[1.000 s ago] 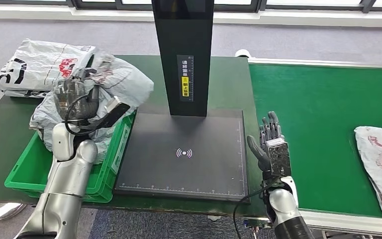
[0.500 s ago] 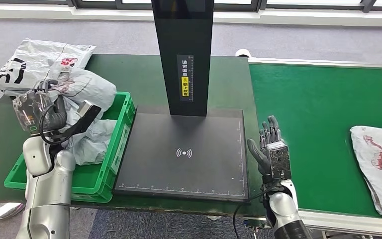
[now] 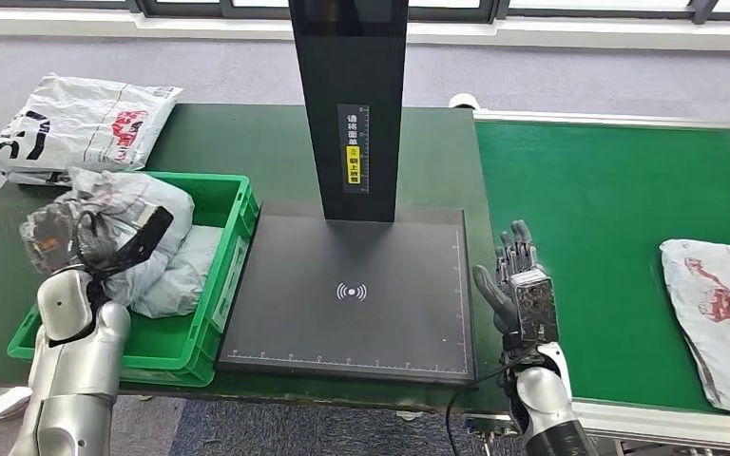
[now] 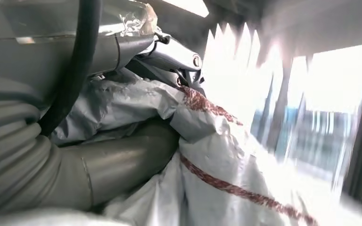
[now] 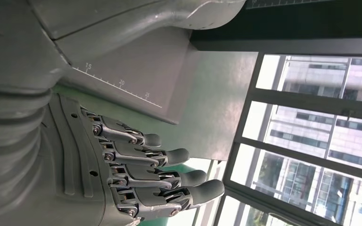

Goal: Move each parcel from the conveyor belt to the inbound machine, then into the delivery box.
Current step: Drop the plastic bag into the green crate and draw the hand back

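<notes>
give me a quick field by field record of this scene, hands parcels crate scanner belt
left robot hand: grips a grey parcel, lowered into the green crate
right robot hand: holds nothing, fingers apart, beside the scanner plate
scanner plate: bare, black post behind it
conveyor belt: one parcel on belt, near the right edge
table parcel: lies behind the crate, outside it

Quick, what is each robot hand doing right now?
Left hand: holding the grey parcel in the green box.
Right hand: open, holding nothing, fingers apart.
</notes>
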Robot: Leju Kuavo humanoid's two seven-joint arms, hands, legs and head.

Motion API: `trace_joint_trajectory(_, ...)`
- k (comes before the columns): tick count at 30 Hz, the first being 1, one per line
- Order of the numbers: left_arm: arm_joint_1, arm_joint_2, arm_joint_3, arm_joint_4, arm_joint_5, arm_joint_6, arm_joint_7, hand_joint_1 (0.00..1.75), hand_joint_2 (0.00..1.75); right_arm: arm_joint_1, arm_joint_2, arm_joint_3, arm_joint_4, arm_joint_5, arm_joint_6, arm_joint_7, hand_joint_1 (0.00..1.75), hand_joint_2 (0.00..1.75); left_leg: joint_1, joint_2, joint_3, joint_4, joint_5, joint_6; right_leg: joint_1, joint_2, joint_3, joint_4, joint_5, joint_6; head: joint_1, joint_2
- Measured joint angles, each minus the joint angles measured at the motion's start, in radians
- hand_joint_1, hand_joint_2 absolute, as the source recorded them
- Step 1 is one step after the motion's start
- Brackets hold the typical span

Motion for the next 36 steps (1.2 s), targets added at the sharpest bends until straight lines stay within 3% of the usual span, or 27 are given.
trace_joint_trajectory(2,-0.018,0.019,-0.032,0.081,0.011,-0.121,0.024,0.0,0.0,0.0,0.0,-0.005,-0.004,0.013,0.017,0.006,0.0,1.75,0.0,0.0,0.0,0.0,0.0,0.0,0.0,0.0,0.0,0.0,0.0,0.0,0.0,0.0)
trace_joint_trajectory(4,-0.037,0.029,-0.053,0.157,0.061,-0.169,0.029,0.0,0.0,0.0,0.0,-0.007,-0.008,0.032,0.029,0.019,0.0,1.75,0.0,0.0,0.0,0.0,0.0,0.0,0.0,0.0,0.001,0.0,0.0,0.0,0.0,0.0)
trace_joint_trajectory(8,-0.086,0.036,-0.058,0.26,0.186,-0.078,0.011,0.0,0.0,0.003,0.0,-0.008,-0.019,0.063,0.036,0.05,0.0,1.75,0.0,0.0,0.0,0.0,0.001,0.0,0.0,0.0,0.001,0.0,0.001,0.0,0.0,0.0)
trace_joint_trajectory(13,-0.164,0.047,-0.058,0.316,0.416,0.008,-0.141,0.0,0.0,0.002,-0.002,-0.009,-0.027,0.07,0.041,0.072,0.0,1.75,0.0,-0.002,-0.001,0.0,0.002,0.0,0.0,-0.002,0.001,0.0,0.001,0.0,0.0,0.0)
trace_joint_trajectory(18,-0.203,0.047,-0.057,0.318,0.663,0.027,-0.292,0.0,0.0,0.006,-0.008,-0.009,-0.033,0.069,0.041,0.077,0.0,1.75,0.0,-0.002,-0.001,0.0,0.002,-0.001,0.001,-0.001,0.0,0.0,0.002,-0.001,0.0,0.0)
trace_joint_trajectory(25,-0.207,0.044,-0.057,0.306,0.751,0.036,-0.349,0.0,0.0,0.01,-0.01,-0.009,-0.033,0.068,0.036,0.079,0.0,1.75,0.0,-0.001,-0.001,0.0,0.002,-0.001,0.001,-0.001,0.0,0.0,0.002,-0.001,0.0,0.0)
trace_joint_trajectory(30,-0.203,0.032,-0.058,0.231,0.951,0.112,-0.493,0.0,0.0,0.007,-0.01,-0.009,-0.033,0.049,0.011,0.068,0.0,1.75,0.0,-0.001,-0.002,0.0,0.002,-0.001,0.001,-0.001,0.0,0.0,0.002,-0.001,0.0,0.0)
trace_joint_trajectory(34,-0.186,0.018,-0.081,0.147,1.04,0.179,-0.555,0.0,1.75,-0.009,-0.01,-0.004,-0.031,0.028,-0.012,0.056,0.0,1.75,0.0,-0.001,-0.002,0.0,0.002,-0.001,0.001,-0.001,0.0,0.0,0.002,-0.001,0.0,0.0)
trace_joint_trajectory(36,-0.18,0.012,-0.106,0.127,1.035,0.18,-0.541,0.0,1.75,-0.015,-0.01,-0.002,-0.031,0.023,-0.018,0.052,0.0,1.75,0.0,-0.002,-0.002,0.0,0.002,-0.001,0.001,-0.002,0.0,0.0,0.002,-0.001,0.0,0.0)
